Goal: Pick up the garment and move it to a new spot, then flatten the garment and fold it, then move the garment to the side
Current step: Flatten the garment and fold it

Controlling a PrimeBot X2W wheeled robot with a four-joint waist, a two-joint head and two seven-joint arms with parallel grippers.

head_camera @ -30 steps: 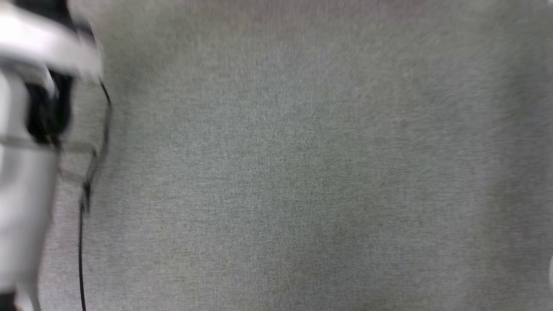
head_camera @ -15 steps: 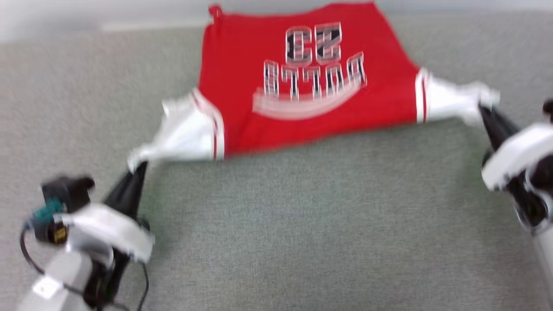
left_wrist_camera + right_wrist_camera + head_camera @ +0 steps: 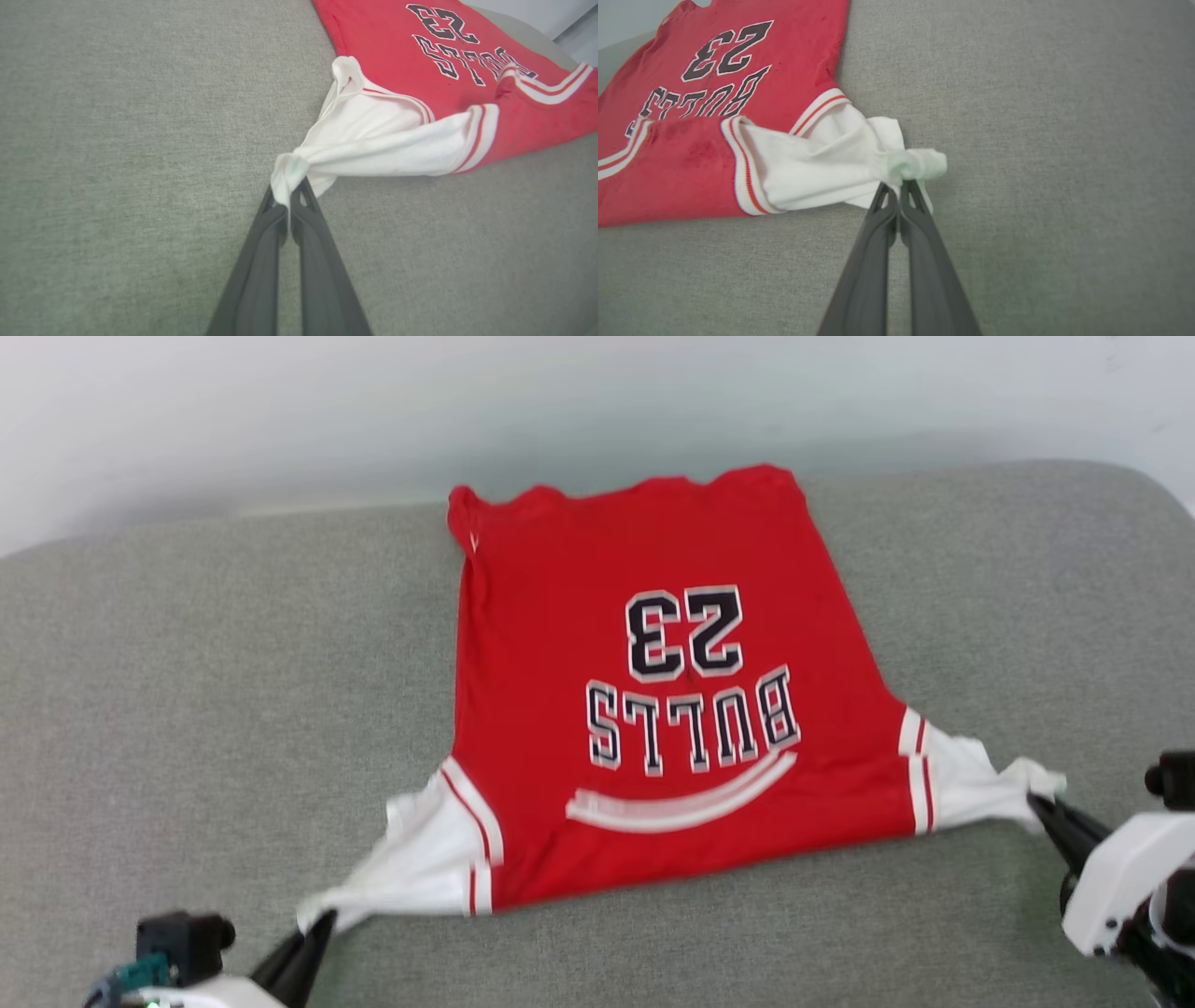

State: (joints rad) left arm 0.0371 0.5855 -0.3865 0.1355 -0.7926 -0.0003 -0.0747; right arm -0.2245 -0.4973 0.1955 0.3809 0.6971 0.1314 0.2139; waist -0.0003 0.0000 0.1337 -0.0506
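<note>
The left gripper (image 3: 288, 198) and right gripper (image 3: 899, 189) are each pinched tight on a white sleeve tip, with the garment (image 3: 653, 709) lying print-up on the grey cushion (image 3: 187, 663). Best bet is probably pulling both sleeves outward evenly and low, so the near edge goes taut without bunching. Versus half a second ago, the head camera has tilted up: the whole shirt's in frame now, and sharper.

Grey fabric surface (image 3: 233, 709) — the garment (image 3: 653, 644) spread on it.
</note>
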